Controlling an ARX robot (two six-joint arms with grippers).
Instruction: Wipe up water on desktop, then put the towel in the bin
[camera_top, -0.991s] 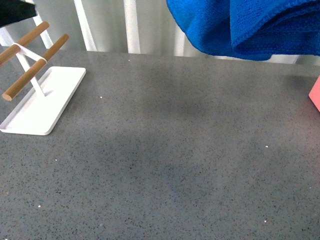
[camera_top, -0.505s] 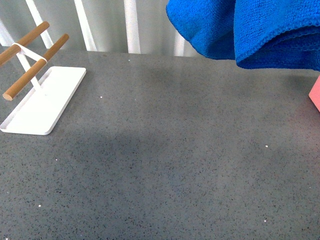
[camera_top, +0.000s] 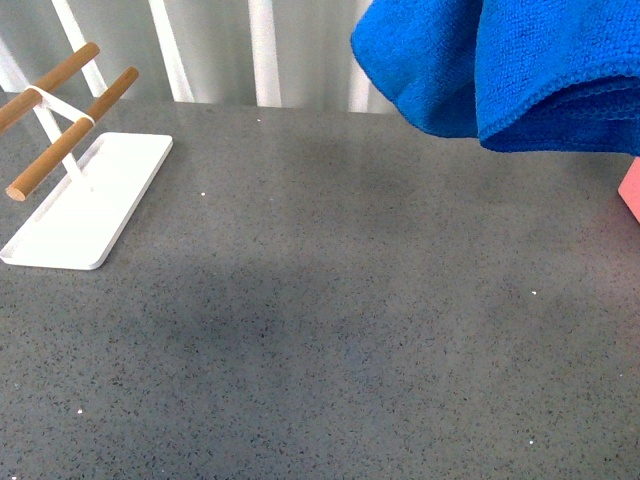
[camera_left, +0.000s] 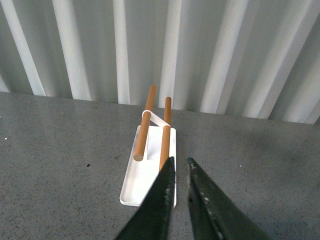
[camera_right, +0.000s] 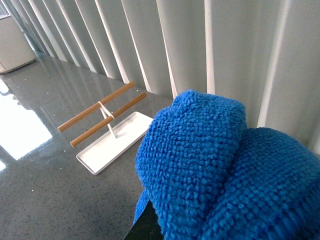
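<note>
Though only a narrow slit of grey shows between them, the left fingers (camera_left: 160, 200) hold nothing; they are all but closed and hang above the worktop (camera_top: 350, 300), pointing toward a white tray (camera_left: 136, 182) that carries wooden bars (camera_left: 143, 135) on a thin white stand.

The right fingers (camera_right: 148, 225) are almost wholly buried. A dark sliver at the picture's edge is all that shows under the towel (camera_right: 210, 165), so how wide they stand cannot be seen. Since the towel hangs clear of the worktop with its bulk bunched right over them, they are clamped on it.

From the front, neither arm is in view. The towel (camera_top: 500, 60) is cut off by the top and right edges of the picture, up on the robot's right and high above the far side of the worktop. A pink corner (camera_top: 631, 190) pokes in at the right edge, too little of it to say what it is.

The towel is bright blue and nubbly, folded into thick, rounded lobes with a stitched hem running along one lower edge. The grey speckled worktop under it shows soft shadows; no wet patch can be made out.
</note>
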